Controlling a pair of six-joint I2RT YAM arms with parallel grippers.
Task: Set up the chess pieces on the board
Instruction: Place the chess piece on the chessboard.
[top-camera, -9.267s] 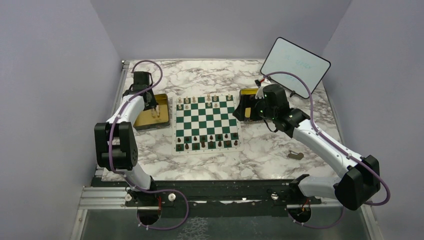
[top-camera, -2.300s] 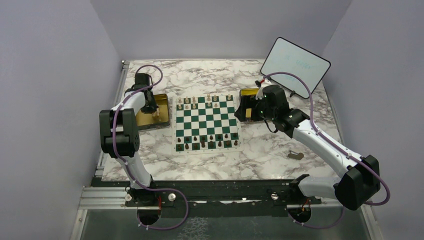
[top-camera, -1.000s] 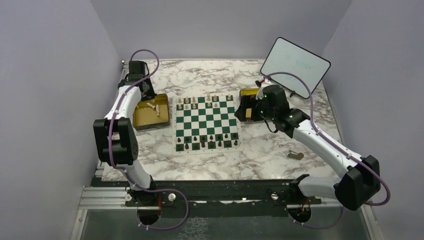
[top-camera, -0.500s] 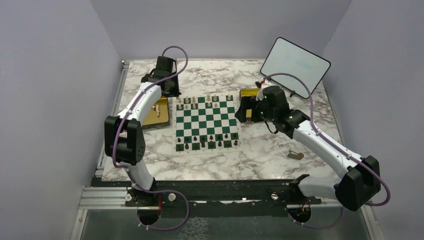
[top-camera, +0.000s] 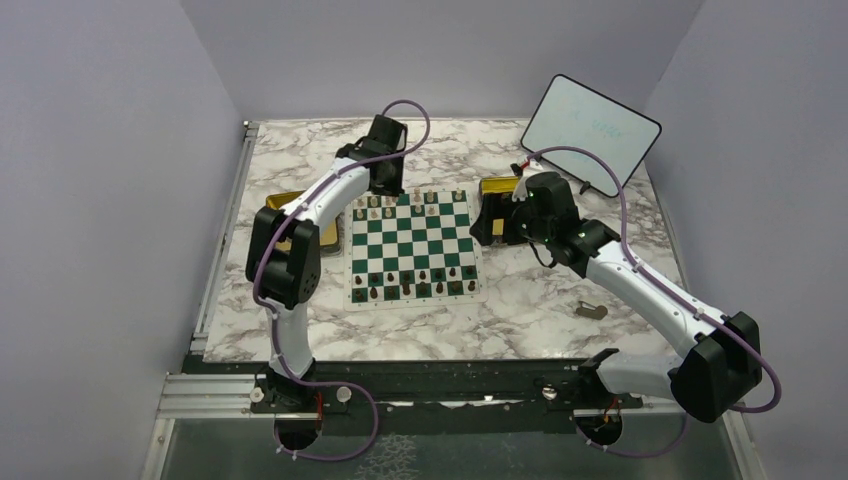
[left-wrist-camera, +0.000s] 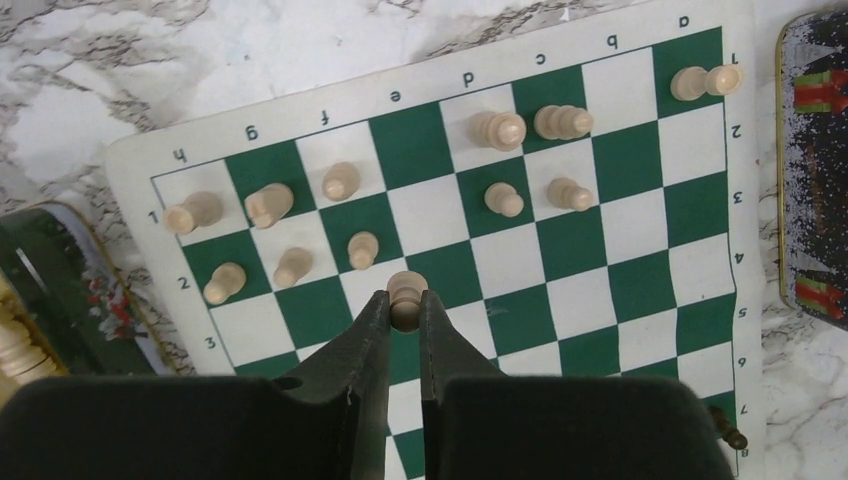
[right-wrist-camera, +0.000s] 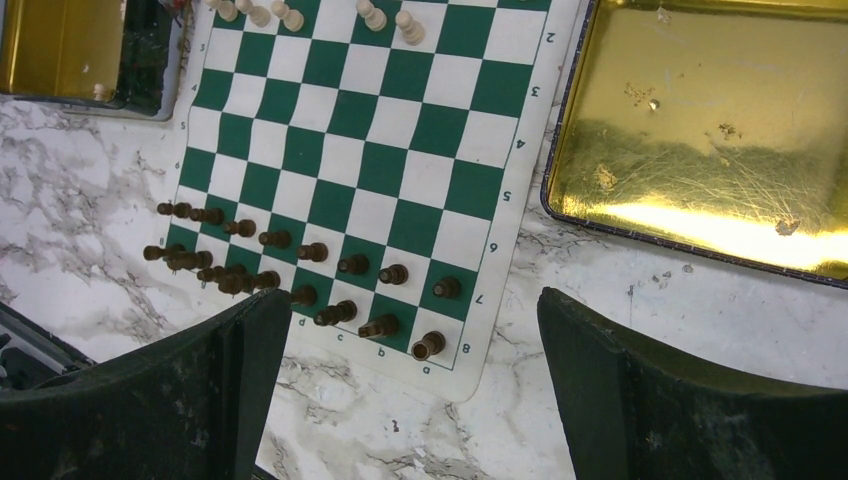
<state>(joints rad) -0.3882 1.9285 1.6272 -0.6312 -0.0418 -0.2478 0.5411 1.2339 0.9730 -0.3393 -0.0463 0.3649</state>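
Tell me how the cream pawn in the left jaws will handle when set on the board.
The cream pawn probably weighs little: it is smaller than one square of the board. Its round head and slim body suggest it could tip, then roll. It looks stiff between the jaws.

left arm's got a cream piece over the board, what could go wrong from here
1. The left tool pinches the cream piece near its head only, so it may tip or fall over when the jaws open.
2. The free square e2 on the board lies between the f2 pawn and the d2 pawn. The fingers could clip either one on the way down.
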